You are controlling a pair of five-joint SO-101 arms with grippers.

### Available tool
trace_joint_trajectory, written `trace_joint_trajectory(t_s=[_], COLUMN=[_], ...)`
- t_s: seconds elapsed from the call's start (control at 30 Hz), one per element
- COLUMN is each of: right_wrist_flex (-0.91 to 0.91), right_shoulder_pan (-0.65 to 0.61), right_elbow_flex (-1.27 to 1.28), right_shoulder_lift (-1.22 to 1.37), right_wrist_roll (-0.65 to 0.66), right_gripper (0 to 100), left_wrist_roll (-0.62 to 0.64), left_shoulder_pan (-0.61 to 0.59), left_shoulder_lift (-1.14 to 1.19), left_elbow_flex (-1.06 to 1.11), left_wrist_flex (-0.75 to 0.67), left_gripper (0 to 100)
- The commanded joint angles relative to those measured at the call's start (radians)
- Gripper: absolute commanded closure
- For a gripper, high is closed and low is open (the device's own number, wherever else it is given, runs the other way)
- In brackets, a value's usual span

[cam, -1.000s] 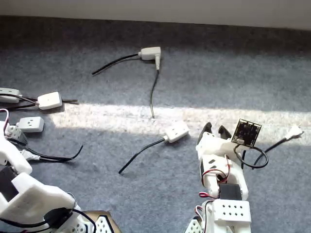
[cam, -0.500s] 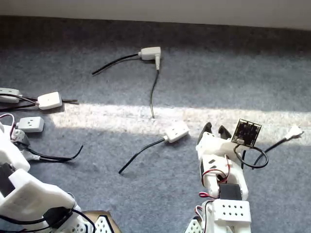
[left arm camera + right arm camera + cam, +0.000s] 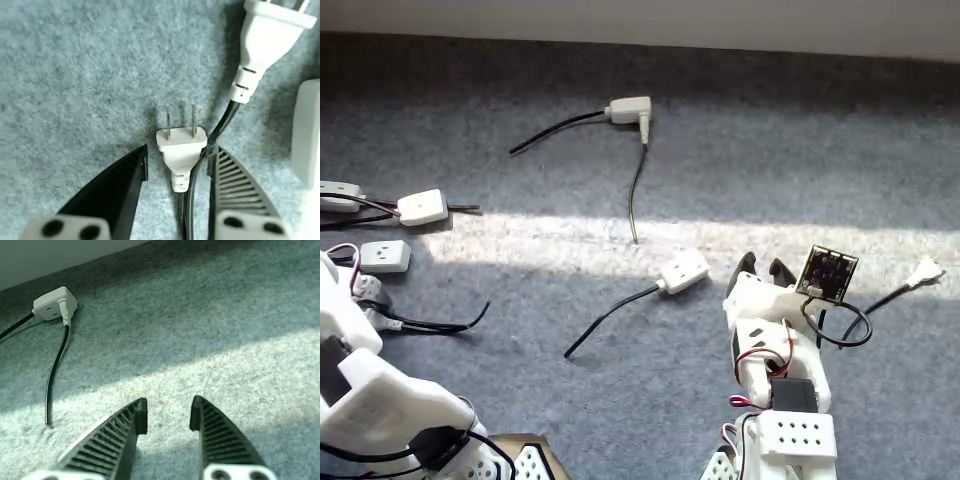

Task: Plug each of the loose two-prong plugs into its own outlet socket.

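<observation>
Left gripper (image 3: 178, 159): my jaws stand apart, astride a white two-prong plug (image 3: 181, 144) that lies flat on the grey carpet (image 3: 75, 75). Its prongs point away from me. My ribbed finger (image 3: 235, 185) is close against the plug's black cord (image 3: 186, 210); the other finger is clear of the plug. Nothing is clamped.

Beyond the ribbed finger's tip lies a second plug (image 3: 272, 25) on its own cord. Outside that same finger is the edge of a white outlet socket (image 3: 306, 135).

Right gripper (image 3: 169, 414): my jaws are apart with bare carpet between them. Just beside one finger lies a corded socket (image 3: 683, 270), unoccupied. Out on the other side, near my arm, is a loose plug (image 3: 927, 270) at the end of a looping cord. Well ahead, near the wall, sits a far socket (image 3: 52, 304) with a plug seated in it.
</observation>
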Motion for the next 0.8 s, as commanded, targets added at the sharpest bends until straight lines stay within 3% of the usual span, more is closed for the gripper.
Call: trace_joint_trajectory(t_s=[0.0, 0.1, 0.4, 0.5, 0.77], right_wrist_flex=[-0.015, -0.015, -0.015, -0.015, -0.015], right_shoulder_pan=[-0.010, -0.010, -0.010, -0.010, -0.010], right_elbow_flex=[0.030, 0.030, 0.030, 0.030, 0.030], right_shoulder_lift=[-0.005, -0.005, -0.005, -0.005, -0.005], right_wrist_roll=[-0.005, -0.005, -0.005, -0.005, -0.005], right_gripper=[84.6, 84.6, 84.6, 84.6, 84.6], left_wrist_roll=[-0.008, -0.008, -0.008, -0.008, -0.008], left_shoulder_pan=[0.007, 0.007, 0.042, 0.085, 0.150], left_shoulder_lift=[-0.004, -0.004, -0.002, -0.015, -0.077], left_elbow_flex=[0.001, 0.001, 0.048, 0.044, -0.188], left_wrist_flex=[-0.043, -0.043, -0.043, -0.038, 0.302], left_gripper=[80, 80, 98, 99, 99])
